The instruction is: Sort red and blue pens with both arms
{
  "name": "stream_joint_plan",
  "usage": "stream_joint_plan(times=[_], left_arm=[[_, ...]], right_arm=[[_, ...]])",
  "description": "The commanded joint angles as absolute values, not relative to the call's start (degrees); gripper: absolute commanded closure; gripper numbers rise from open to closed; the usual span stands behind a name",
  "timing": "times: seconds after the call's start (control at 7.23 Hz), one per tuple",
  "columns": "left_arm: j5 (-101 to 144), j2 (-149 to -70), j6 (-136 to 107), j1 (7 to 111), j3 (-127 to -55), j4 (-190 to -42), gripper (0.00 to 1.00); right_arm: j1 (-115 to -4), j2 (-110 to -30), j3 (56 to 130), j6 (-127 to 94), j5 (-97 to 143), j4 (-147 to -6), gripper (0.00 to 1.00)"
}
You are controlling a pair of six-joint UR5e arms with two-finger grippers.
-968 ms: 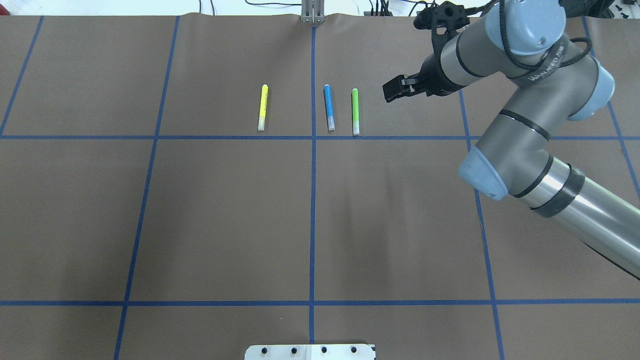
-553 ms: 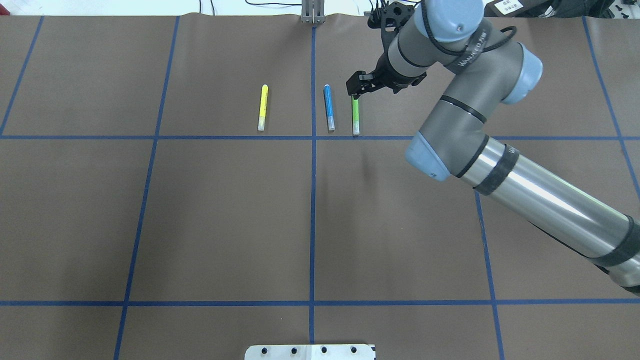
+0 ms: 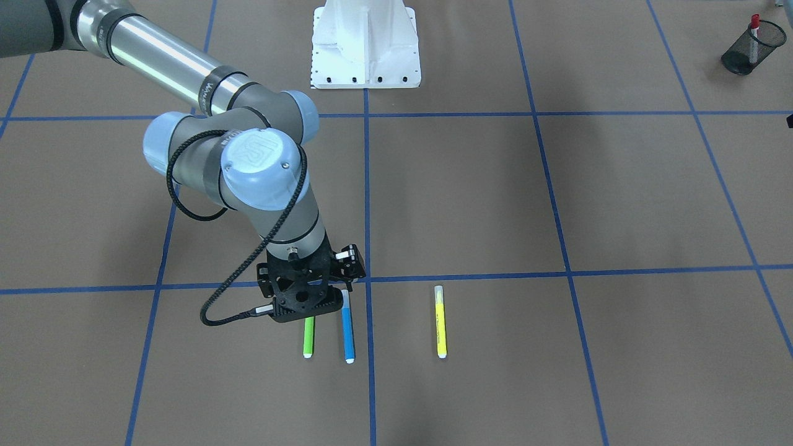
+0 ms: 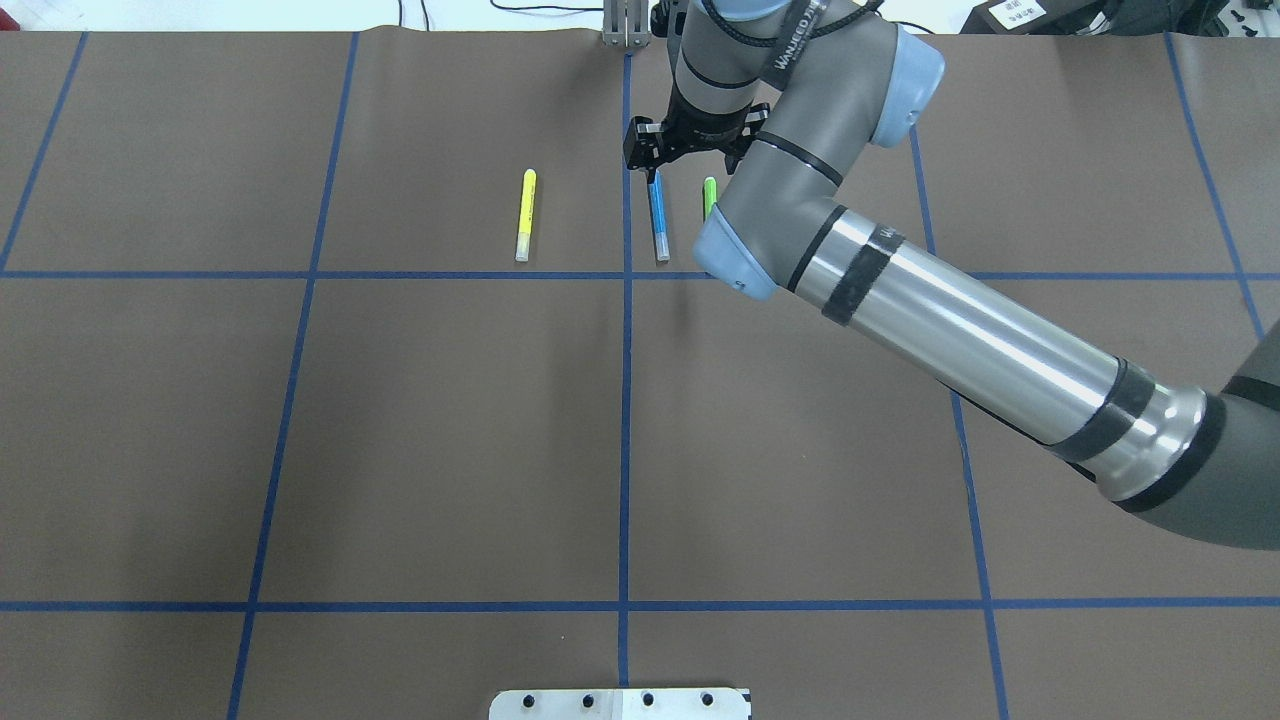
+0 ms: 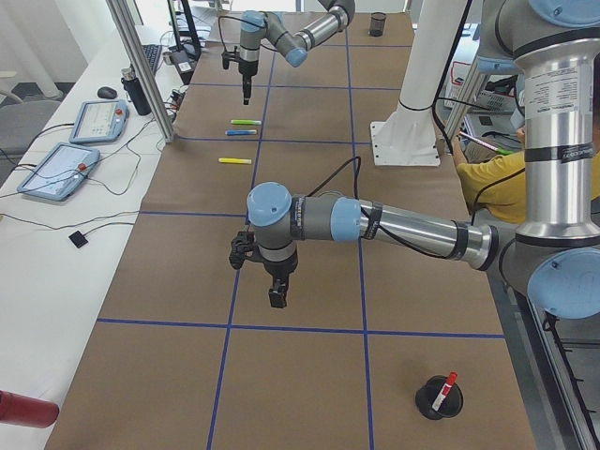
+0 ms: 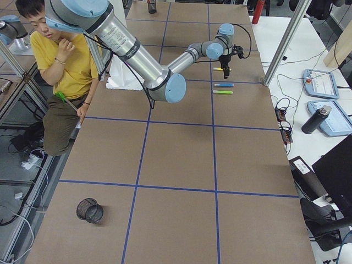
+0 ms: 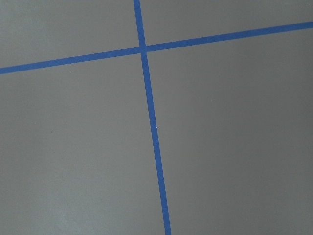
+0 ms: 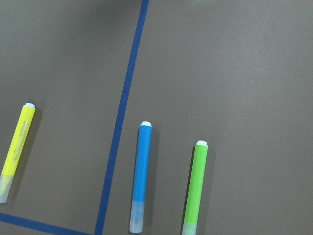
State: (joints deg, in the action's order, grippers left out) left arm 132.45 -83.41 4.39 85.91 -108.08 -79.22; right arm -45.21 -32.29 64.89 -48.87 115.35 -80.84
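The blue pen lies on the brown table between a yellow marker and a green marker. In the right wrist view the blue pen sits just right of a tape line. My right gripper hangs over the blue pen's far end, its fingers mostly hidden under the wrist, but it is open. The red pen stands in a black mesh cup at the table's left end. My left gripper hovers high over bare table, its state unclear.
Blue tape lines divide the table into squares. The white pedestal base stands at the robot's edge. A second mesh cup sits at the right end. A person in a yellow shirt sits beside the table.
My right arm has swung left, from the right of the green marker, past it, to above the blue pen's far end. The pens have not moved.
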Motion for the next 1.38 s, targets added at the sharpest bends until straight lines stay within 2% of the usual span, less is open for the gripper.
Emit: stream_joint_plan(times=[0.0, 0.14, 0.28, 0.41, 0.83, 0.97, 1.11, 1.24], left_arm=[[132.5, -83.4, 4.4, 85.9, -107.8, -79.9, 0.00], [132.5, -83.4, 4.4, 86.0, -107.8, -79.9, 0.00], [132.5, -83.4, 4.4, 86.0, -107.8, -79.9, 0.00], [132.5, -83.4, 4.4, 86.0, -107.8, -79.9, 0.00], [132.5, -83.4, 4.4, 86.0, -107.8, -79.9, 0.00], [132.5, -83.4, 4.4, 86.0, -107.8, -79.9, 0.00], [132.5, -83.4, 4.4, 85.9, -107.8, -80.1, 0.00], [132.5, -83.4, 4.4, 86.0, -107.8, -80.1, 0.00]], right_arm=[[-43.7, -28.0, 56.4, -45.6, 116.3, -82.3, 0.00], [-42.5, -28.0, 54.4, -44.1, 116.0, -82.2, 0.00], [-41.9, -27.8, 54.2, -44.6, 115.5, -82.0, 0.14], [-41.1, -27.8, 54.2, -45.9, 114.7, -81.4, 0.20], [-39.2, -28.2, 51.5, -52.6, 111.5, -75.2, 0.23], [-39.2, -28.2, 51.5, -52.6, 111.4, -75.1, 0.35], [-39.2, -28.4, 51.5, -52.8, 111.4, -74.9, 0.42], [-39.2, -28.4, 51.5, -54.8, 111.4, -74.8, 0.44]])
